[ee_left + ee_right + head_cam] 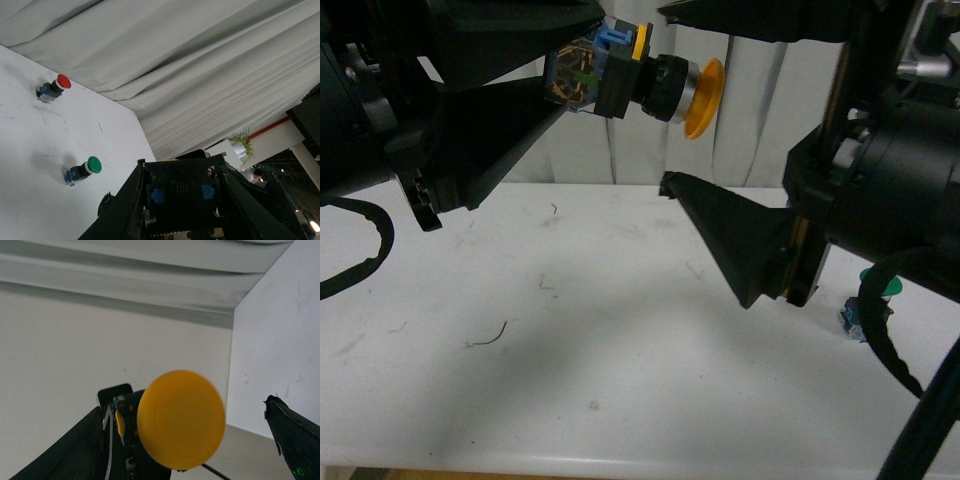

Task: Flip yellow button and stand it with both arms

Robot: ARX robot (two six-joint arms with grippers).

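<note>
the yellow button [645, 85] is up in the air, well above the white table [620, 400], lying on its side with the round yellow cap [180, 417] facing right and the black-and-blue block facing left

the left gripper [582, 65] has it by that block: its two black fingers are closed against the block from above and below, and the neck, silver collar and cap stick out free to the right (from the left wrist camera you only see the back of the block, wedged between the two fingers)

the right gripper [665, 100] is spread wide. one finger runs along the very top of the front view, the other [730, 240] sits below, and the cap end of the button lies in the gap between them. neither finger touches the button as far as i can see; there is clear space under the cap and above it. in the right wrist view the cap fills the middle, face on, with a dark finger off to each side

down on the table, a red button [56, 87] lies over by the pale curtain [200, 60], and a green button [86, 168] stands apart from it, upright. in the front view the green one only peeks out behind the right arm, on the right side of the table. a few faint scuffs and a thin curl of thread mark the near part of the tabletop
</note>
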